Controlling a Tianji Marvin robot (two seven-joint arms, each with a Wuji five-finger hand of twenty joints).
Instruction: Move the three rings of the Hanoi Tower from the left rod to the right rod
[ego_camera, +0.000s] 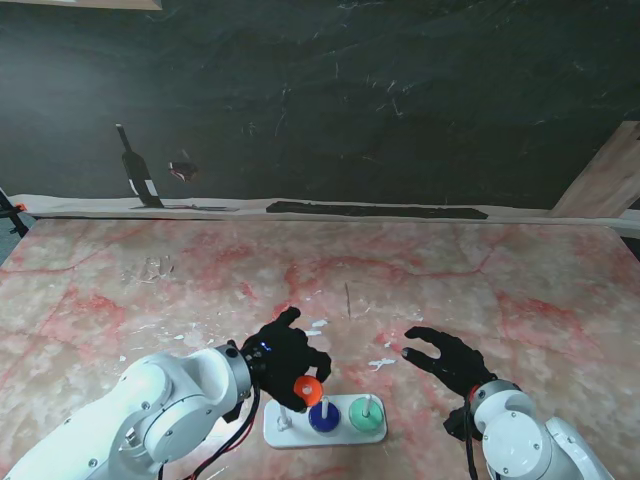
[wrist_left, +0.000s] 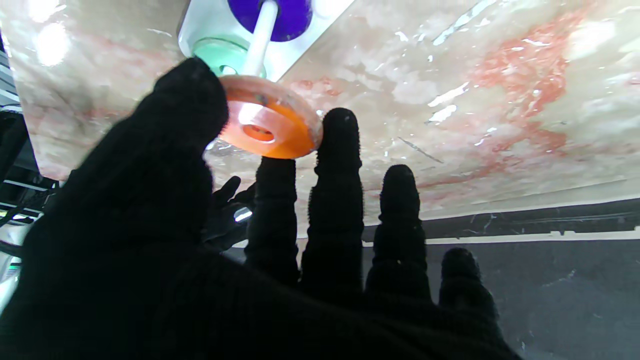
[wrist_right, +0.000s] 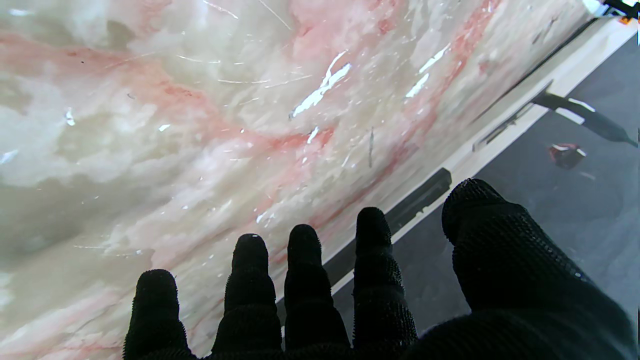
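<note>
The orange ring (ego_camera: 308, 390) is off the rods and up in the air, pinched in the left hand (ego_camera: 283, 352) just over the white base (ego_camera: 300, 432) of the tower, which sits at the near edge of the marble table (ego_camera: 500, 290). From the stand's view the ring hangs between the bare left rod (ego_camera: 282, 416) and the middle rod, a little higher than the rod tips. The left wrist view shows the grip clearly: the thumb (wrist_left: 185, 105) presses one side of the ring's rim and a fingertip (wrist_left: 340, 130) the opposite side, with the other fingers standing straight beside it and touching nothing. The blue ring (ego_camera: 324, 417) lies at the foot of the middle rod, and the green ring (ego_camera: 366, 414) lies at the foot of the right rod; both rest flat on the base. The right hand (ego_camera: 447, 357) hovers over bare table to the right of the tower, well apart from it, palm down, fingers spread and holding nothing.
</note>
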